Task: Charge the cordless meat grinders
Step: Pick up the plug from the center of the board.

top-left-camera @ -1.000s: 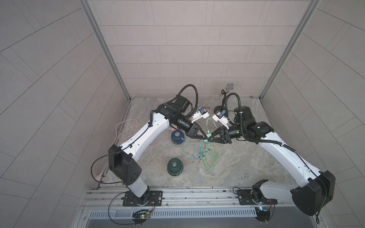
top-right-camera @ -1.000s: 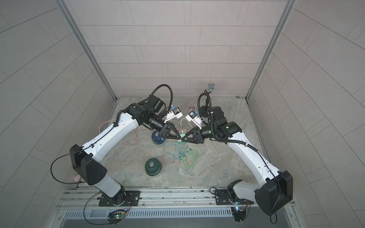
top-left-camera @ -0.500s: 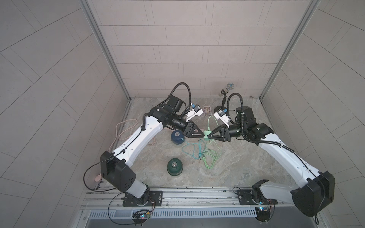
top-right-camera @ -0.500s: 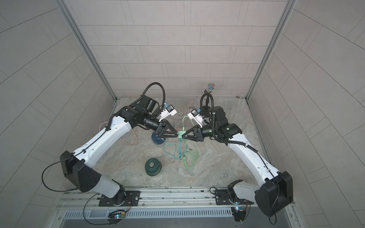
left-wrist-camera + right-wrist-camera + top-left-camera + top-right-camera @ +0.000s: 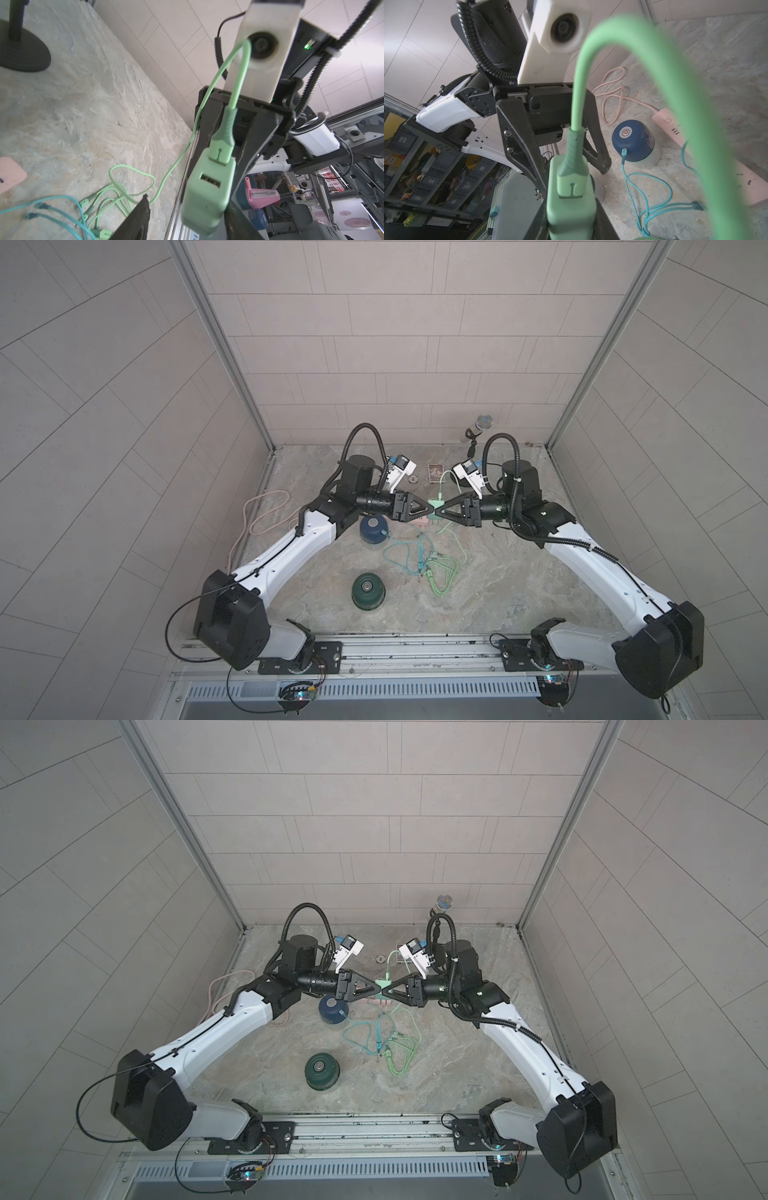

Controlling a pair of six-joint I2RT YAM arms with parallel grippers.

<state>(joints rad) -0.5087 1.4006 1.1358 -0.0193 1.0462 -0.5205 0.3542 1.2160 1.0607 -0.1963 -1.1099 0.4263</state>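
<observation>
The dark blue meat grinder point(image 5: 374, 529) point(image 5: 332, 1009) point(image 5: 633, 141) stands just under my left wrist, with a teal cable plug point(image 5: 625, 152) in its side. The dark green meat grinder point(image 5: 367, 591) point(image 5: 320, 1071) stands alone nearer the front. Above the table my right gripper point(image 5: 439, 512) point(image 5: 571, 226) is shut on a green plug adapter point(image 5: 436, 504) point(image 5: 205, 197) point(image 5: 571, 207) with a green cable plugged into it. Facing it tip to tip, my left gripper point(image 5: 431, 511) point(image 5: 187, 224) is open, its fingers point(image 5: 519, 135) spread on either side of the adapter.
A pink power strip point(image 5: 422, 521) point(image 5: 675, 128) lies below the grippers, its pink cord point(image 5: 262, 514) looping to the left wall. Green point(image 5: 444, 572) and teal point(image 5: 405, 556) cables are tangled mid-table. A microphone stand point(image 5: 482, 425) and a small card point(image 5: 436, 473) are at the back.
My left gripper has opened off the green adapter. Both grippers have shifted toward the back and levelled out, and the adapter has stayed in the right gripper.
</observation>
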